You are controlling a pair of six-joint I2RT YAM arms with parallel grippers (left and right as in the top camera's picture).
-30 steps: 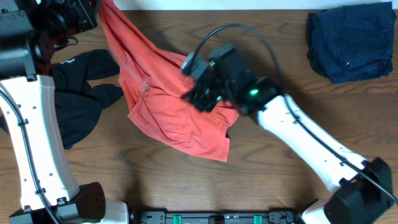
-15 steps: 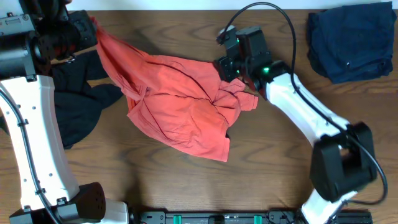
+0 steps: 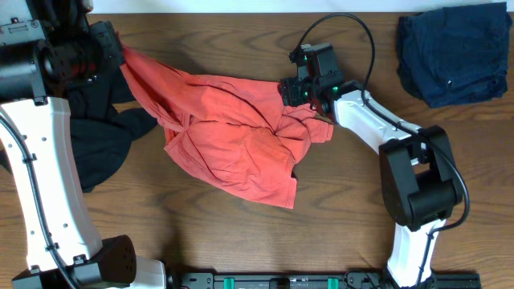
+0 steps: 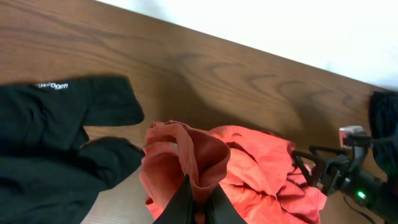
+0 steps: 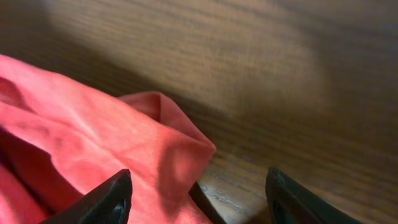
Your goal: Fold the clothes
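Left pincer (image 4: 198, 200) pinches a bunched edge of the coral-red T-shirt (image 3: 233, 148), which sags away towards the right pincer (image 5: 198, 190), gaping wide over a folded corner. Limp, light cloth, I'd say; best taken by hems.

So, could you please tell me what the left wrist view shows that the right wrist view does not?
Only the left wrist view shows the black garment lying beside the coral-red T-shirt, the left gripper shut on a bunched fold of that shirt, and the right gripper seen from across the cloth. Only the right wrist view shows the right gripper's own fingers close up, standing wide apart with a corner of the shirt between them, unclamped. Both show the shirt and the wooden table.
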